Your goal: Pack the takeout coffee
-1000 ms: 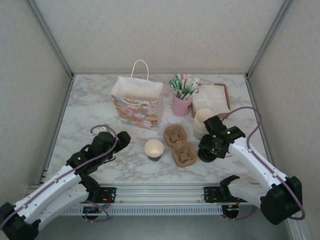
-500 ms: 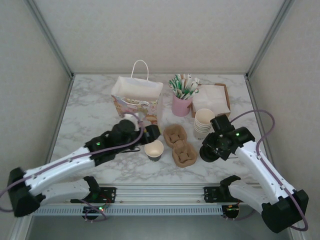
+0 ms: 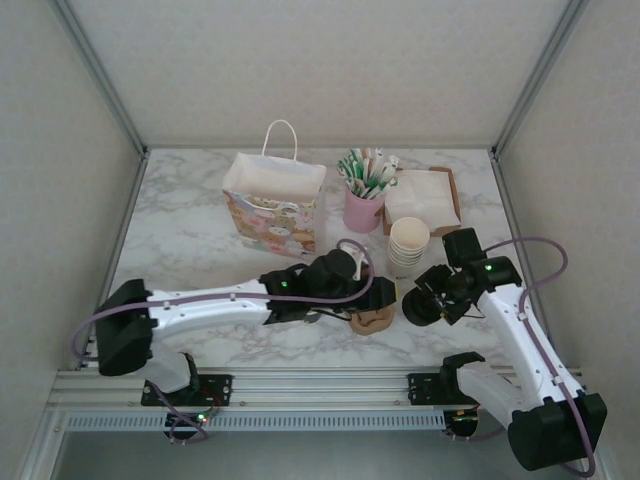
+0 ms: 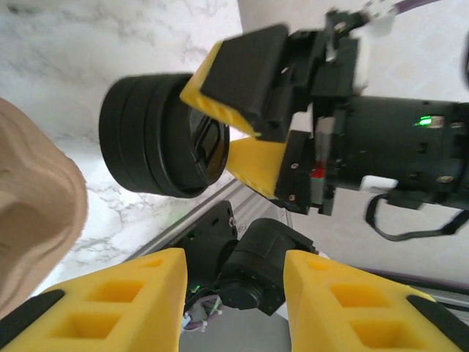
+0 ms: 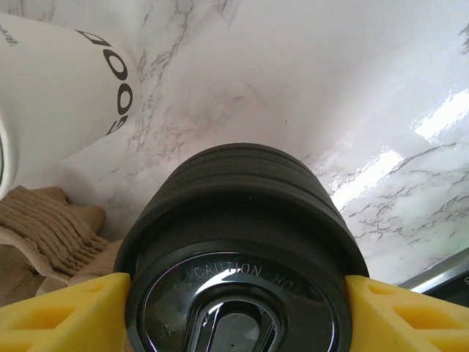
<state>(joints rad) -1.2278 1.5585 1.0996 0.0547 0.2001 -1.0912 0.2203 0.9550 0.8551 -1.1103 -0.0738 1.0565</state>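
Ref = brown pulp cup carrier [image 3: 376, 322]. Left gripper [image 4: 234, 282]: over the carrier's far half, facing the right arm. Its fingers are parted a fair way with nothing between them.

Right gripper [image 5: 234, 323]: clamped on a stack of black lids [image 5: 234, 220], one yellow finger [image 5: 66, 315] on each side of the rim. The top lid faces the wrist cam and its "CAUTION" embossing is readable. The stack is just right of the carrier.

Takeout coffee: can't place it. The left arm [image 3: 230, 300] lies across the marble tabletop [image 3: 190, 230] directly left of the carrier and hides that patch.

Right wrist cam has a cream cup printed "GOOD" [image 5: 66, 88] just past the carrier. Can't tell if it's a single cup or the bottom of a stack.

Behind the carrier:
- right: stack of lidless cups [image 3: 408, 240]
- straight back: pink cup of straws [image 3: 362, 208]
- left: floral gift bag [image 3: 274, 205], standing open
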